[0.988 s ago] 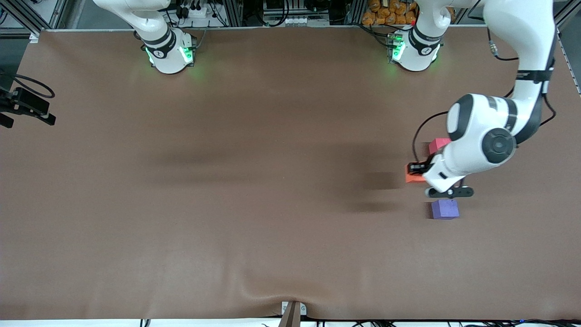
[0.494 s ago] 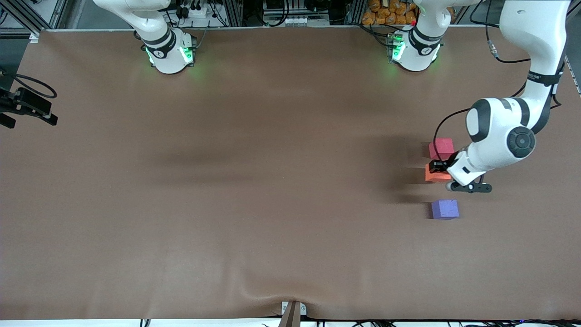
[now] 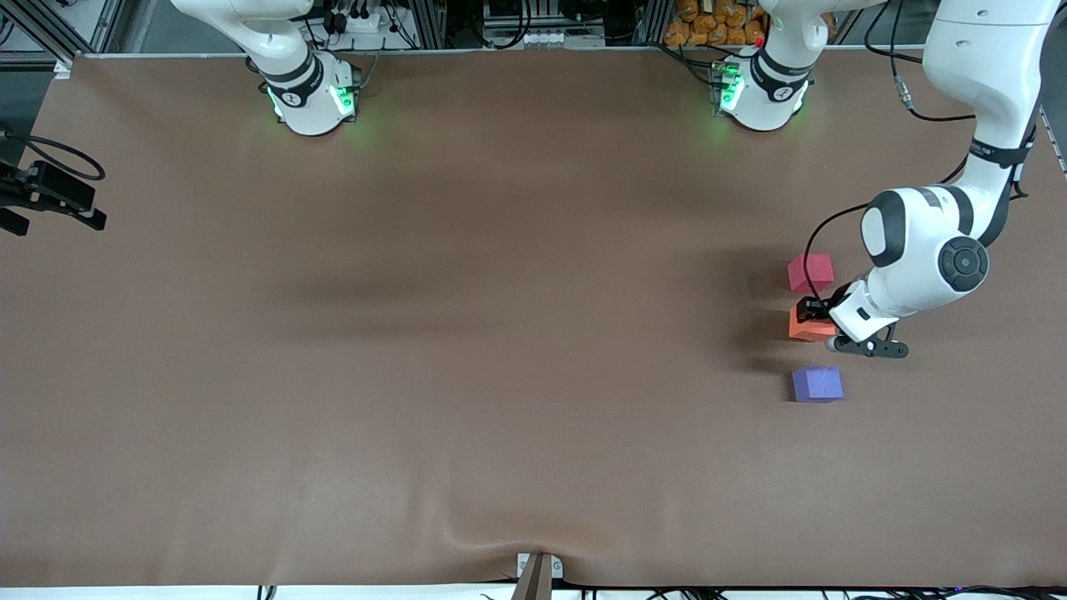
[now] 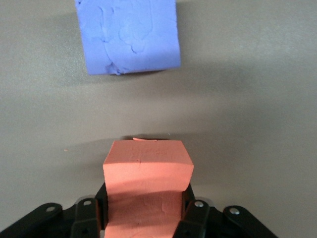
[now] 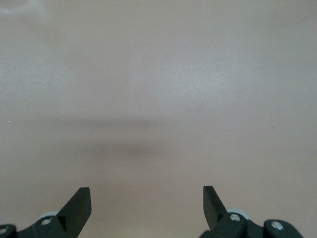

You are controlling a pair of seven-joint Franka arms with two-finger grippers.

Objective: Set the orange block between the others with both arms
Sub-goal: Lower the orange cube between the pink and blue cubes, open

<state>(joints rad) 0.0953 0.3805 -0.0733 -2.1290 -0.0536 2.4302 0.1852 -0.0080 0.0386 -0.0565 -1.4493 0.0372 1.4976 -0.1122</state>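
Front view: my left gripper (image 3: 810,312), clamped on the orange block (image 3: 809,325), is lowering it between pinkish-red cube (image 3: 810,272) and purple-blue cube (image 3: 817,384); release is next. My right gripper (image 5: 147,201) waits, jaws wide.

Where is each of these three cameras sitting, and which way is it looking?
Front view: high across the table, facing both arms' bases; the left gripper is shut on the orange block, between the pinkish-red cube and purple-blue cube.
Left wrist view: on the left arm's wrist, looking down past its fingers.
Right wrist view: on the waiting right arm, over bare table; right gripper open.
Front and left wrist views share the orange and purple-blue cubes.
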